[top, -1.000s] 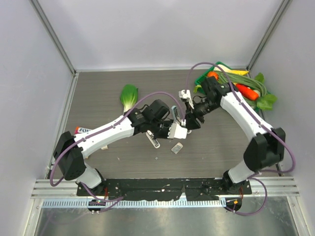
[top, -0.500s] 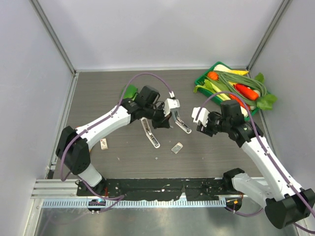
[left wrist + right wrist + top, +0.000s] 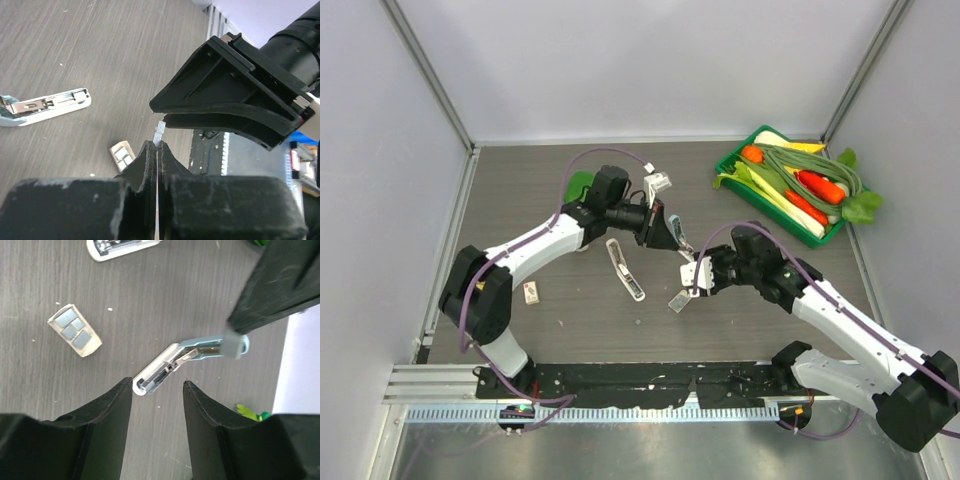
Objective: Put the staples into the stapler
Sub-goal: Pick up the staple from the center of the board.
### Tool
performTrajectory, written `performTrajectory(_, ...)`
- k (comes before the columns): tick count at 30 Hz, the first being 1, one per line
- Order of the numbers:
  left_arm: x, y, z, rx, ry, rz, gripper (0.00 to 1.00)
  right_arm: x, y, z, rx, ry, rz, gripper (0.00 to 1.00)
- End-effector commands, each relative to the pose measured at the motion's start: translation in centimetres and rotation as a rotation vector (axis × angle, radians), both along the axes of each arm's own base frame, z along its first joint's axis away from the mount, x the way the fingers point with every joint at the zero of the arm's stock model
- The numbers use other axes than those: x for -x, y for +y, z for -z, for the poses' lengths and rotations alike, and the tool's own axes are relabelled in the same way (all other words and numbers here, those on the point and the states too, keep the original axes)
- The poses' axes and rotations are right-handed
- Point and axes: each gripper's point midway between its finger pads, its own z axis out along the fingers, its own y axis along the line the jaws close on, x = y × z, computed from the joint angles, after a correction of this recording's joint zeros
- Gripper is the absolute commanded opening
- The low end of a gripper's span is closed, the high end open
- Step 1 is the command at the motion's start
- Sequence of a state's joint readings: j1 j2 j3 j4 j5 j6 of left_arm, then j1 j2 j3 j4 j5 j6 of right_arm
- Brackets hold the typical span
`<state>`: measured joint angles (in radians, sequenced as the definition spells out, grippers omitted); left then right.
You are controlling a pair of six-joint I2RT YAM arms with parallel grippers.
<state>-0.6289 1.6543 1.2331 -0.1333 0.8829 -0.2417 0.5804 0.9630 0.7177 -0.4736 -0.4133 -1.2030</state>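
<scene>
The stapler lies open on the table: a white body with a silvery channel [image 3: 156, 371], [image 3: 55, 101], joined to a pale blue-grey bar [image 3: 212, 347]. My right gripper [image 3: 157, 384] is open, its jaws either side of the white end and above it; it also shows in the top view [image 3: 688, 274]. My left gripper [image 3: 156, 145], [image 3: 672, 238] is shut on a thin grey strip of staples [image 3: 159, 131], held high above the stapler. The staples box [image 3: 680, 300], [image 3: 75, 332], [image 3: 122, 154] lies open on the table, with grey strips inside.
A second slim white-and-metal piece [image 3: 625, 268], [image 3: 120, 246] lies left of the grippers. A small white-and-red card [image 3: 531, 292] lies further left. A green tray of vegetables [image 3: 735, 170] stands at the far right, and a leafy green [image 3: 579, 185] sits behind the left arm.
My left gripper has drawn back toward the far side, still shut. My right arm pulled away to the right, then came back lower and nearer, over the stapler.
</scene>
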Motion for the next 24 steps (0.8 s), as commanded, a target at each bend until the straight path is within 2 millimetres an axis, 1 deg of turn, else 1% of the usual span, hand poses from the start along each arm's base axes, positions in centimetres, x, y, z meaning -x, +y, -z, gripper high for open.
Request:
performTrajectory(1, -0.2, -0.7, -0.9, 0.082, 0.098, -0.013, 0.02, -1.9, 1.7, -5.4, -0.094, -0.136, -0.024, 0.50)
performTrajectory(4, -0.4, -0.7, -0.5, 0.089, 0.133, -0.024, 0.01, -1.3, 1.9, -6.4, -0.113, -0.130, -0.040, 0.50)
performTrajectory(8, -0.4, -0.8, 0.0, 0.088, 0.149, -0.025, 0.01, -1.0, 1.5, -7.5, -0.125, -0.154, -0.033, 0.50)
performTrajectory(10, -0.5, -0.8, 0.1, 0.087, 0.148, -0.031, 0.00, -1.0, 1.5, -7.2, -0.120, -0.146, -0.030, 0.50)
performTrajectory(15, -1.5, -0.2, 0.0, 0.087, 0.123, -0.072, 0.00, -1.0, 1.7, -5.4, -0.133, -0.026, 0.022, 0.49)
performTrajectory(18, -1.7, 0.2, 0.1, 0.092, 0.143, -0.076, 0.00, -0.9, 2.0, -4.5, -0.139, -0.003, 0.020, 0.50)
performTrajectory(20, -1.7, 0.2, 0.3, 0.094, 0.162, -0.074, 0.00, -1.1, 2.1, -4.5, -0.135, -0.019, 0.009, 0.49)
performTrajectory(24, -1.6, 0.0, 0.5, 0.097, 0.190, -0.070, 0.00, -2.0, 2.6, -5.1, -0.144, -0.056, -0.002, 0.49)
